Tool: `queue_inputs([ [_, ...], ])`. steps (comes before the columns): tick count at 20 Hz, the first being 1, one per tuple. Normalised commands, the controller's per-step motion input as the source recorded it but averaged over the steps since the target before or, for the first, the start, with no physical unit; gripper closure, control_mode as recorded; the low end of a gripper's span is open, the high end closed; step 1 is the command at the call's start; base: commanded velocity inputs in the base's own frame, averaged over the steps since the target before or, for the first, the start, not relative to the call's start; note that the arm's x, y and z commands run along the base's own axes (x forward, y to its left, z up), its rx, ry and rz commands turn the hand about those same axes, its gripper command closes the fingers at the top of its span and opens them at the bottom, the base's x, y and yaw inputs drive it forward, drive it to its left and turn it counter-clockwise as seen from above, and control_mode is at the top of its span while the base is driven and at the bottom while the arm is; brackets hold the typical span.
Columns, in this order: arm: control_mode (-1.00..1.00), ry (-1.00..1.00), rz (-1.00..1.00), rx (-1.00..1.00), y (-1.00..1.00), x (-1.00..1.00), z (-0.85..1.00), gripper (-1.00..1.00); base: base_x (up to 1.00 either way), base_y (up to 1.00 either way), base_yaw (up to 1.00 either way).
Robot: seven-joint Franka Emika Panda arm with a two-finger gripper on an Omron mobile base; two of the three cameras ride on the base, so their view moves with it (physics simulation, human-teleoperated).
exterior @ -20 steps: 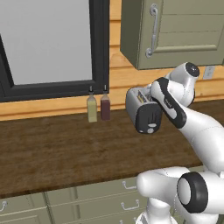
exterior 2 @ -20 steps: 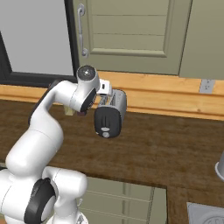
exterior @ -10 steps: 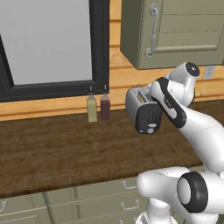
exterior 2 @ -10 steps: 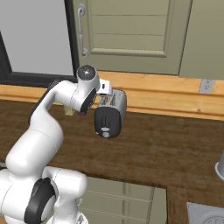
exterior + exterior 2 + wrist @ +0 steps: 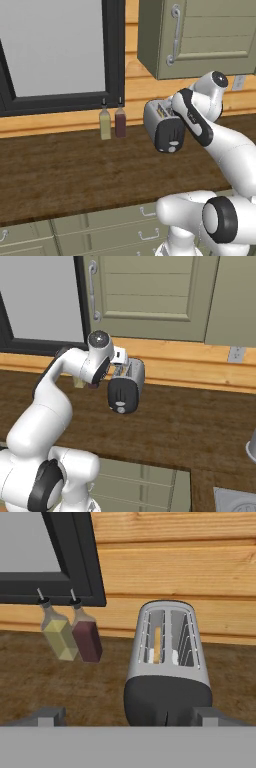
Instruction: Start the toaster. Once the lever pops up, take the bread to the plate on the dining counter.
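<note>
The silver-grey toaster stands on the dark wood worktop against the wood-panelled wall, its black end panel facing me. The lever is a small pale tab low on that panel. A tan slice of bread stands upright in the left slot, sunk between the wires. My gripper hovers above the toaster's near end, open wide, one fingertip far to the left and the other beside the black panel. Nothing is between the fingers. The plate and the dining counter are out of view.
Two small bottles, one yellowish and one dark red, stand left of the toaster under the black window frame. Green wall cabinets hang above. A grey sink rim shows at the lower right. Bare worktop lies in front.
</note>
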Motion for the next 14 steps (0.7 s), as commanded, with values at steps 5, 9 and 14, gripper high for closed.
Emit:
queue_inputs([
  [5, -1.0, 0.0, 0.0, 0.0, 0.0, 0.0, 0.0, -1.0, 0.0, 0.0, 0.0],
  [9, -1.0, 0.0, 0.0, 0.0, 0.0, 0.0, 0.0, -1.0, 0.0, 0.0, 0.0],
  [14, -1.0, 0.0, 0.0, 0.0, 0.0, 0.0, 0.0, -1.0, 0.0, 0.0, 0.0],
])
